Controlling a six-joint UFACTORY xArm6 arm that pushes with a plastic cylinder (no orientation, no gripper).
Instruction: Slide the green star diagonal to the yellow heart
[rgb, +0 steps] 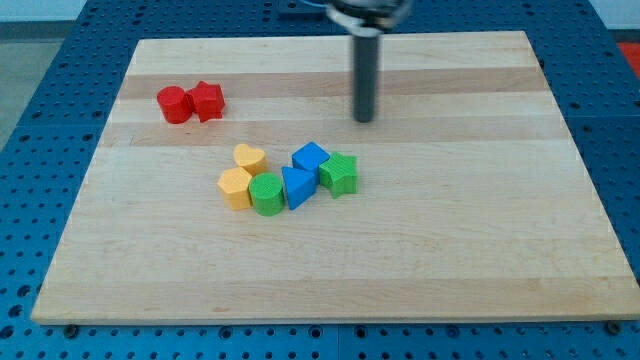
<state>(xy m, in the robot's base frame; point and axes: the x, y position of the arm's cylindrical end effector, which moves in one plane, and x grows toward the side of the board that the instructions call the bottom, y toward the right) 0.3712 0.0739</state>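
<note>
One dark rod is all I carry, with no jaws to open or close, and my tip (365, 118) rests on the wooden board (480, 250) touching no block, above and slightly to the view's right of the green star (340, 174). That star sits at the right end of a tight cluster, touching a blue cube (310, 157) and a blue triangular block (297, 187); further left come a green cylinder (267, 194), the yellow heart (249, 158) and a yellow hexagonal block (236, 188). Well apart, toward the view's upper left, a red cylinder (173, 104) and another red block (207, 101) of unclear shape touch each other.
</note>
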